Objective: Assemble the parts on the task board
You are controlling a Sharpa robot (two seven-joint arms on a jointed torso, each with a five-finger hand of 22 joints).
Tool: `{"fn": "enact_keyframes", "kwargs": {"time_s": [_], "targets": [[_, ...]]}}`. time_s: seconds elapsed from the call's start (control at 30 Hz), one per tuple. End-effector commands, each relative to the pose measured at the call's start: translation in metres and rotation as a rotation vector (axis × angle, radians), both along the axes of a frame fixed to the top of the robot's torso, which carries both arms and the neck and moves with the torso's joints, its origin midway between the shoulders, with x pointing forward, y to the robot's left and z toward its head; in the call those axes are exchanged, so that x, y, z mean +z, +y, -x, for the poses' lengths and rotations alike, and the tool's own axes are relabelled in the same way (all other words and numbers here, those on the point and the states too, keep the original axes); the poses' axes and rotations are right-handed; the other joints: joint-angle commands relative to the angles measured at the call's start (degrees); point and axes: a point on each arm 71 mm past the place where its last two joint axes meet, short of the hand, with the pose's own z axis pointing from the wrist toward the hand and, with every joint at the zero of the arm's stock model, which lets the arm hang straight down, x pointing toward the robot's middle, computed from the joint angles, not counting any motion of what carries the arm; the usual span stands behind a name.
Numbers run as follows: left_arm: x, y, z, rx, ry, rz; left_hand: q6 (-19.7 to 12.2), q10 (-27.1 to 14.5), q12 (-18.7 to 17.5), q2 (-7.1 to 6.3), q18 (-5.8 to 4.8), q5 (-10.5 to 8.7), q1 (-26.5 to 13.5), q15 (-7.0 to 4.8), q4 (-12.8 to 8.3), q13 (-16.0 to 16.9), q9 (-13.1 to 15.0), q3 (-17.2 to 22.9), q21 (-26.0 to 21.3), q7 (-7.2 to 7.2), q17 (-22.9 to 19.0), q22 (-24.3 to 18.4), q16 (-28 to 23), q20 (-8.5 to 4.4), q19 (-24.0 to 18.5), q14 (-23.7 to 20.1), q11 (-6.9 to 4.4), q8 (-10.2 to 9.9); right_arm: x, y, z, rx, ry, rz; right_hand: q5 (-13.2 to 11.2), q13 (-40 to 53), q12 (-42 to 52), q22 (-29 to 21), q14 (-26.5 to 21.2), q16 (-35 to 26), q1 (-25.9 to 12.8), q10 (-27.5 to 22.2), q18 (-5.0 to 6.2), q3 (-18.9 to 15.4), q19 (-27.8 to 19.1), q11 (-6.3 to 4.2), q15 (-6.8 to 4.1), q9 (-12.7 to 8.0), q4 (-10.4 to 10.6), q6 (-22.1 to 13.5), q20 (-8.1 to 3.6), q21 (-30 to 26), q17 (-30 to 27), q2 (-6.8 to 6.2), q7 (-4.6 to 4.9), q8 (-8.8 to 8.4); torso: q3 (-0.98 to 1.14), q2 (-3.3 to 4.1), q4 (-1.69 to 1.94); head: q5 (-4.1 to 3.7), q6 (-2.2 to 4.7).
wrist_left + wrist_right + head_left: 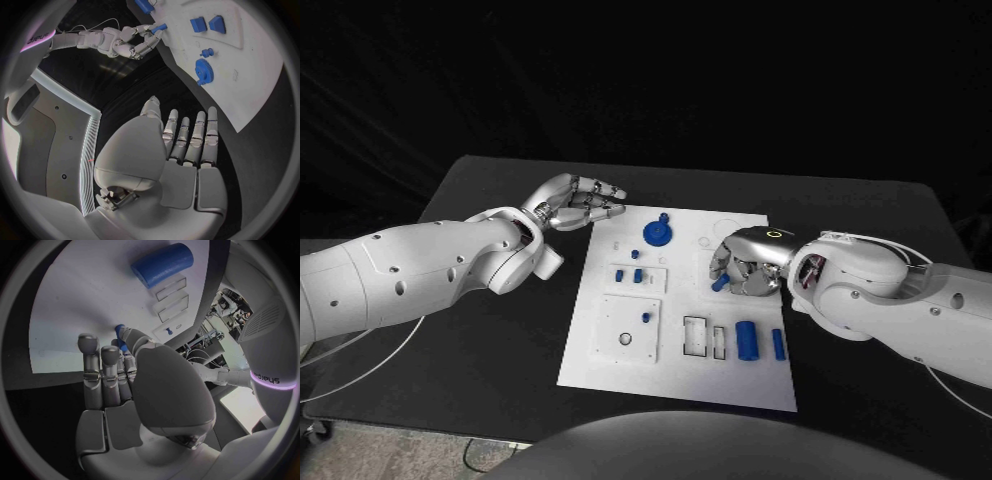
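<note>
- While the task board [678, 385] lies in the middle of the black table [473, 340], the right hand [744, 263] sits over its right-centre area, fingers curled down around a small blue peg [720, 284].
- Right wrist view: the peg [120, 336] is pinched between the thumb and the fingertips [88, 340], its tip in the air above the white board surface [81, 295].
- Left hand [574, 203] is at the board's far-left corner, off the board, over bare table; holds nothing. Left wrist view shows its fingers [187, 135] straight and side by side, slightly apart, thumb out to one side.
- Blue gear [656, 235] is on the far part of the board, just beside the left hand.
- Two small blue parts [629, 275] sit in the raised plate left of centre; one small blue pin [646, 317] stands in the near-left plate.
- Blue cylinder [747, 339] and a thinner blue bar [779, 343] lie at the near right, beside rectangular slots [695, 337].
- Writing: "sharpa" is readable on the robot's body in the right wrist view.
</note>
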Motion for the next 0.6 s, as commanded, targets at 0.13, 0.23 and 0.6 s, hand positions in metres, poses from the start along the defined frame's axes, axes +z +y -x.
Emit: {"fn": "enact_keyframes", "kwargs": {"time_s": [0.13,0.23,0.6], "targets": [[-0.001,-0.002,0.001,-0.016,0.017,0.008,0.3,0.1,0.5,0.08,-0.5,0.2,0.7,-0.04,0.0,0.0,0.0,-0.4,0.3,0.45,-0.1,-0.1,0.4,-0.05,0.5,0.5,0.36,0.3,0.017,0.004,0.002,0.039,-0.084,-0.066,-1.3,0.9,1.0,3.6,0.3,-0.3,0.2,3.5,-0.02,0.1,0.1,-2.36,-0.63,0.9,-0.5,1.3,-0.48,0.6,-0.1,1.04,-0.46,1.18,-0.04,-0.04,0.02,0.11,0.01],[-0.001,-0.003,0.001,-0.017,0.018,0.008,0.4,0.2,0.5,0.22,-0.51,0.21,0.7,-0.03,0.0,0.0,0.0,-0.4,0.3,0.5,-0.1,-0.2,0.4,-0.05,0.5,0.5,0.43,0.4,0.027,0.007,0.002,0.055,-0.109,-0.083,-1.6,0.9,1.1,3.4,-0.1,-1.3,-0.1,4.2,0.11,0.1,-0.2,-2.67,-0.84,1.4,-0.5,2.0,-0.63,0.0,-1.2,1.24,-0.73,1.65,-0.04,-0.02,0.04,0.21,0.01],[-0.001,-0.004,0.0,-0.018,0.021,0.007,0.6,0.5,0.8,0.87,-0.56,0.23,0.8,-0.01,0.0,0.0,-0.1,-0.6,0.3,0.66,-0.1,-0.3,0.5,-0.06,0.6,0.5,0.68,0.5,0.051,0.028,0.018,0.147,-0.104,-0.094,-4.0,0.2,-0.3,3.4,0.2,-3.0,-1.8,6.1,-0.07,0.1,0.3,-3.33,-1.3,1.9,0.2,3.3,-0.98,0.8,-2.8,1.48,-1.4,1.58,-0.05,-0.05,0.08,0.44,0.01]]}}
